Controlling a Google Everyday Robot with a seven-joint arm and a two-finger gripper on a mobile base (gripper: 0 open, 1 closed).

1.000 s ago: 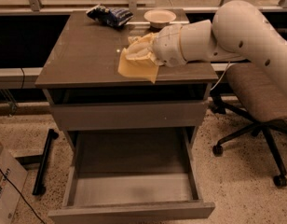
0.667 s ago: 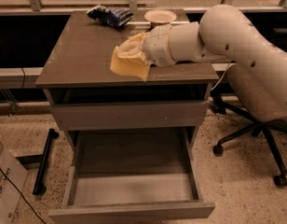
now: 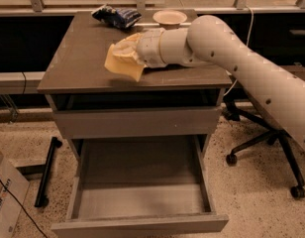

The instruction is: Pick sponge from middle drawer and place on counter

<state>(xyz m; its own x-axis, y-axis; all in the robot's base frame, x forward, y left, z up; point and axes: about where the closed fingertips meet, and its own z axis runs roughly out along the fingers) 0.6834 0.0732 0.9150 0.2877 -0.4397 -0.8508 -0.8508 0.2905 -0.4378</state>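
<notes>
Yellow sponge (image 3: 121, 67), pinched by the gripper (image 3: 127, 53), has moved farther across the counter (image 3: 78, 58).

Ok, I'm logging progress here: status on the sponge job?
Gripper over the counter, shut on the sponge. Middle drawer open, sponge out. Snack bag and bowl at the back edge, clear of it.

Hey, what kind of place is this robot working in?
Probably an office or lab space: a wheeled office chair, a drawer cabinet and speckled hard floor. The gripper holds the sponge over the counter.
</notes>
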